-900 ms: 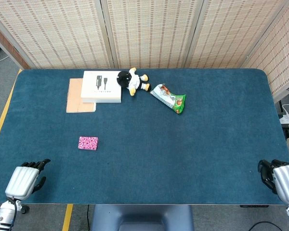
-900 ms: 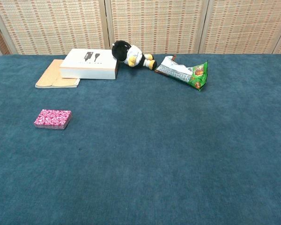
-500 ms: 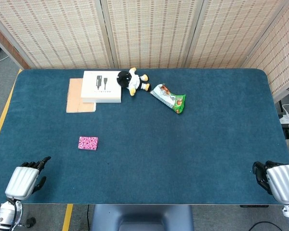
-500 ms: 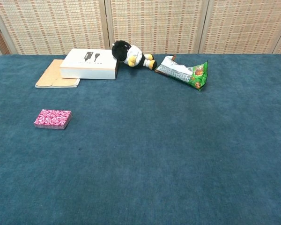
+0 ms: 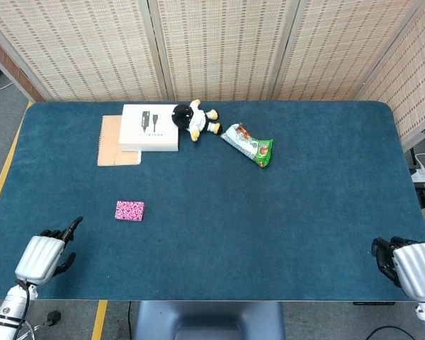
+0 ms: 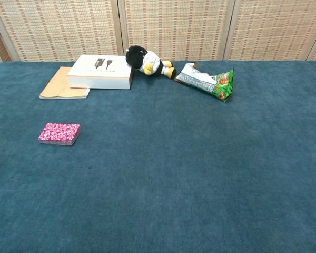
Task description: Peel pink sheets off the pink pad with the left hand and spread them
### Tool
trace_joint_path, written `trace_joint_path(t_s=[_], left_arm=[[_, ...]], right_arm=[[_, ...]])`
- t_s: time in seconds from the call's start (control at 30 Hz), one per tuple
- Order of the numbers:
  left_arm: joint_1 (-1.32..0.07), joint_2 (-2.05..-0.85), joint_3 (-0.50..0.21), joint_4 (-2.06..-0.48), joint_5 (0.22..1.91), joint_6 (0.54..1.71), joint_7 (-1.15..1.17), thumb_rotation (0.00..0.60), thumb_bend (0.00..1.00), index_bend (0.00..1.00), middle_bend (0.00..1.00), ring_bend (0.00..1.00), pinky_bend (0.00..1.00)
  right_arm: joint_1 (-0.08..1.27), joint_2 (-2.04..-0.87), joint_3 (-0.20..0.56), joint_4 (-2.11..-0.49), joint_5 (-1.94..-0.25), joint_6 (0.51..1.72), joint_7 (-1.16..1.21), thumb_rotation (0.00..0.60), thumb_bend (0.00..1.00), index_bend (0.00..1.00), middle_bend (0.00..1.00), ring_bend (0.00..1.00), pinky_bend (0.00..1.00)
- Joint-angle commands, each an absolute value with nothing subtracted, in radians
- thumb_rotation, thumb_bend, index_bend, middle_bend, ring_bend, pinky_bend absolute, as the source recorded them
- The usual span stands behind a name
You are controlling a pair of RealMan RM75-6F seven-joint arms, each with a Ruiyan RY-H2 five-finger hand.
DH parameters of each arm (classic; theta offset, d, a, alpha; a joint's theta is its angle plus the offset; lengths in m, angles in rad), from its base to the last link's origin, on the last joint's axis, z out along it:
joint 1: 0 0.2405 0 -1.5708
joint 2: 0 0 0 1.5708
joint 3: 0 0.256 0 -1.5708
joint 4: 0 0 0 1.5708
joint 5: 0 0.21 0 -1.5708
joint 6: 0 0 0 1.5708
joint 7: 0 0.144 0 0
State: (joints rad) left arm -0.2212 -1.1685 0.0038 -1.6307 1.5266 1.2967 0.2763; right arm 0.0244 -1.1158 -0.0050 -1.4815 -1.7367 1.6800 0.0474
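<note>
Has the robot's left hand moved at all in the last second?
Yes. In the head view the left hand has shifted slightly right and up the table, toward the pink pad, which lies untouched.

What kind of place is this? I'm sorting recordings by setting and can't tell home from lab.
Probably a lab or test room, not a home: a large table covered in blue felt, woven folding screens closing off the back, and yellow floor tape along the table's side.
</note>
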Motion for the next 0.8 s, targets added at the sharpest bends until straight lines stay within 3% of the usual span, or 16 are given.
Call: trace_joint_path(t_s=[0.03,0.13,0.27,0.43,0.63,0.8], left_arm=[[-0.239,-1.157,-0.010,-1.654,1.512,1.275,0.282,0.600,0.37,0.06,0.68,0.72,0.68],[-0.294,-1.150,-0.045,-1.694,1.484,1.214,0.310,0.600,0.37,0.08,0.85,0.91,0.86],[-0.345,-1.151,-0.080,-1.744,1.391,1.141,0.400,0.600,0.37,0.17,0.98,1.00,0.99],[-0.394,-1.175,-0.109,-1.783,1.275,1.083,0.490,0.600,0.37,0.27,1.00,1.00,1.00],[-0.483,-1.202,-0.129,-1.823,1.080,0.983,0.617,0.600,0.37,0.25,1.00,1.00,1.00],[-0.545,-1.262,-0.151,-1.819,0.941,0.989,0.684,0.600,0.38,0.19,1.00,1.00,1.00]], right_arm=[[0.024,-1.116,-0.006,-1.479,-1.739,1.680,0.049,0.600,0.45,0.95,0.86,0.73,0.87],[0.028,-1.114,-0.005,-1.479,-1.734,1.671,0.051,0.600,0.45,0.95,0.86,0.73,0.87],[0.030,-1.108,-0.008,-1.482,-1.737,1.666,0.057,0.600,0.45,0.95,0.86,0.73,0.87],[0.031,-1.104,-0.009,-1.482,-1.739,1.664,0.063,0.600,0.45,0.95,0.86,0.73,0.87],[0.033,-1.102,-0.009,-1.484,-1.737,1.659,0.065,0.600,0.45,0.95,0.86,0.73,0.87],[0.035,-1.102,-0.009,-1.485,-1.735,1.655,0.065,0.600,0.45,0.95,0.86,0.73,0.87]])
